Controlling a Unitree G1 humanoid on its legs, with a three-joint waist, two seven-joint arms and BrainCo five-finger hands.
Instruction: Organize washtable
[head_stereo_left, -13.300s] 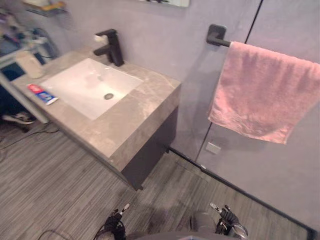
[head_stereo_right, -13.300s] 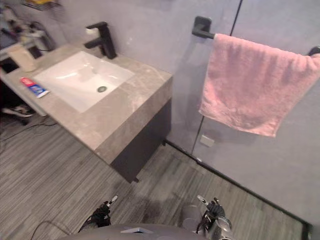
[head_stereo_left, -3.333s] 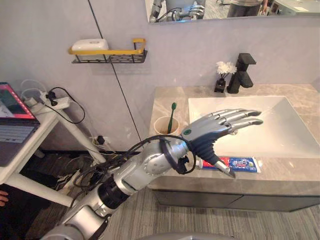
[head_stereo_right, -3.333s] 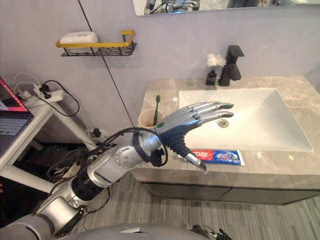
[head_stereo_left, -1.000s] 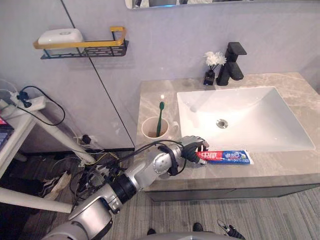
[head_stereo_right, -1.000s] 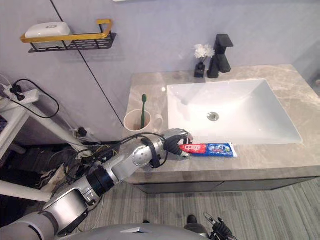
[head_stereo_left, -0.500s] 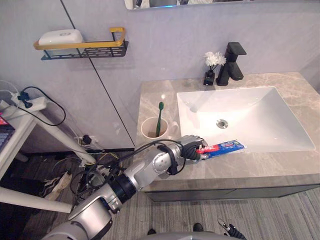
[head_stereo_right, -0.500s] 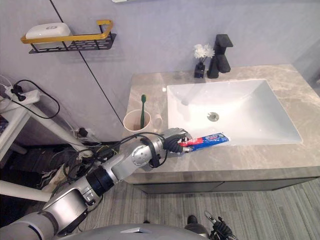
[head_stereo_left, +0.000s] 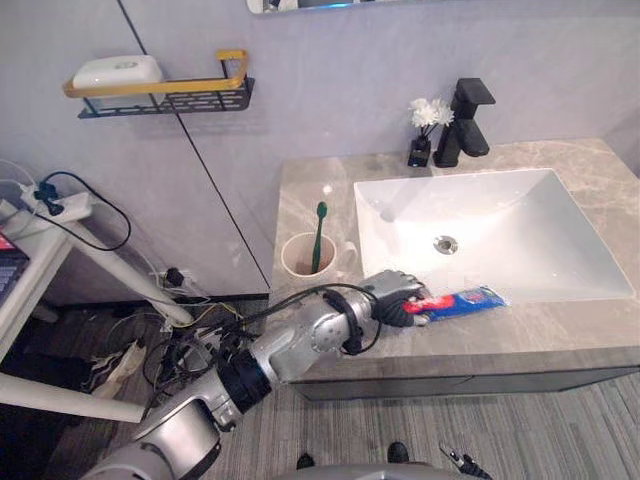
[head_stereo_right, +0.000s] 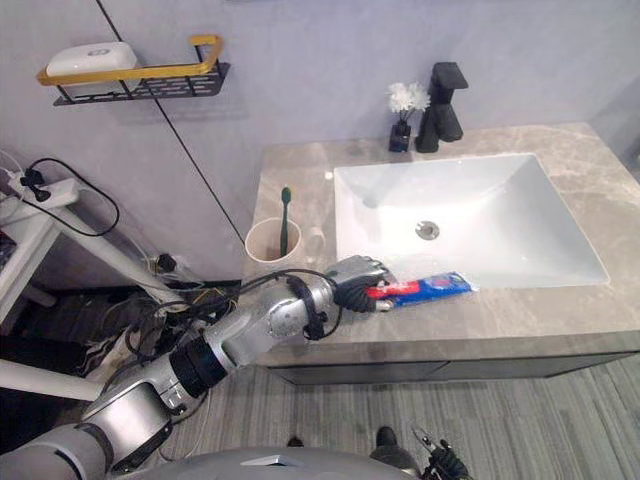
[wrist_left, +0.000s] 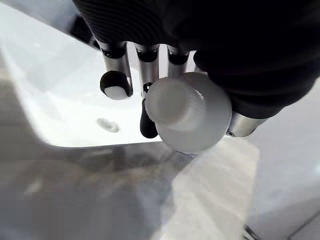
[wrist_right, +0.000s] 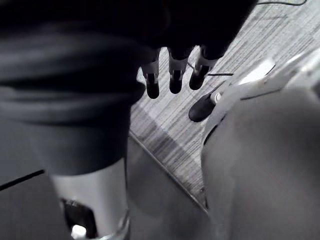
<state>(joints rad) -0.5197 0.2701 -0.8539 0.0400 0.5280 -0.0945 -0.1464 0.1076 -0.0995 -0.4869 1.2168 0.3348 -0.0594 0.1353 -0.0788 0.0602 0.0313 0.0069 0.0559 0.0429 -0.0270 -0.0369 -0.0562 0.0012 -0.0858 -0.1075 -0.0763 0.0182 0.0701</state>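
One red-and-blue toothpaste tube (head_stereo_left: 465, 299) — the left hand (head_stereo_left: 395, 295) curls tight round its cap end, at the grey stone counter (head_stereo_left: 310, 200) beside the white sink (head_stereo_left: 500, 230). One beige cup (head_stereo_left: 298, 262) holds one green toothbrush (head_stereo_left: 319, 235). The left wrist view shows the tube's white ribbed cap (wrist_left: 187, 112) — the right wrist view shows the right hand (wrist_right: 175, 75), fingers loose.

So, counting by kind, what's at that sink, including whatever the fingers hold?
toothpaste: 1, held in the left hand
toothbrush: 1
cup: 1
flowers: 1
tap: 1
Total: 5
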